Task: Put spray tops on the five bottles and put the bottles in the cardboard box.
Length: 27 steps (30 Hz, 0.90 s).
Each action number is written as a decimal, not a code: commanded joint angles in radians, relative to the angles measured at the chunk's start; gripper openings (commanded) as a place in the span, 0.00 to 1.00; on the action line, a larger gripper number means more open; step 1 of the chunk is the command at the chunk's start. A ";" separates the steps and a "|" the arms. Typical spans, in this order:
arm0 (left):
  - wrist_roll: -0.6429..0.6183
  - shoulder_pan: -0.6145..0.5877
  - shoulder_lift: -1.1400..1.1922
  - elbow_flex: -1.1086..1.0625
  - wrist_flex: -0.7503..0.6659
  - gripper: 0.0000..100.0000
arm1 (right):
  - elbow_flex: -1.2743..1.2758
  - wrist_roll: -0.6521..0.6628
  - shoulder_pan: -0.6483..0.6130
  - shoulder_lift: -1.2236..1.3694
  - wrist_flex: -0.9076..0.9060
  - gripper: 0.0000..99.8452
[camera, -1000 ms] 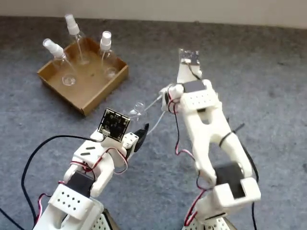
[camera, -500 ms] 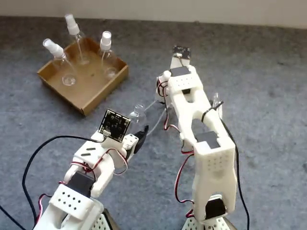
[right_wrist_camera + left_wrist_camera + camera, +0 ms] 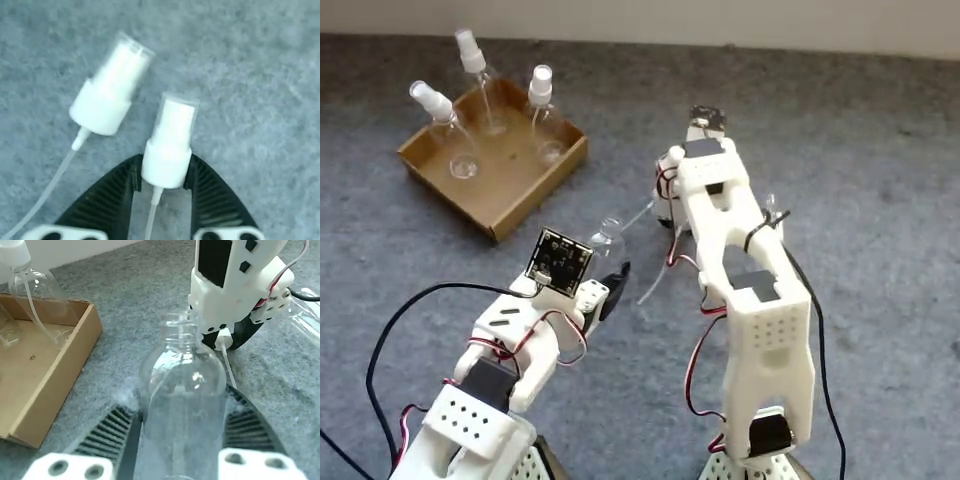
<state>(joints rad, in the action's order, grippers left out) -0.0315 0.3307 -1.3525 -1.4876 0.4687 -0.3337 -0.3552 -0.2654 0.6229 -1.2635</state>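
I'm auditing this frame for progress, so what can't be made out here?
High view: the loose bottle is mostly hidden behind the right arm.
Left wrist view: the cardboard box is cut off by the edge, so its bottles cannot be counted there.
Right wrist view: the tube of the held spray top runs off the edge.

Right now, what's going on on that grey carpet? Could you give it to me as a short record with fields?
Box: cardboard box holding three bottles with spray tops on
Left jaws: shut on an open bottle, no top on it
Right jaws: shut on a spray top
Carpet: a second spray top lying loose beside the held one
Left to do: cap the held bottle and the loose one by the right arm, box both
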 commanded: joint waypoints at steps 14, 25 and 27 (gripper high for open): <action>-0.011 -0.001 -0.022 -0.004 -0.028 0.10 | -0.263 0.258 0.140 -0.021 -0.321 0.06; -0.005 0.128 -0.022 -0.058 -0.028 0.10 | -0.639 0.264 0.156 -0.117 -0.507 0.06; -0.005 0.137 -0.022 -0.058 -0.028 0.10 | -0.599 0.265 0.154 -0.196 -0.506 0.06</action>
<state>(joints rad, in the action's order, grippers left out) -0.0315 0.4304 -1.3525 -1.5551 0.4687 -0.9214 -0.1051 -0.1289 0.5969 -1.7469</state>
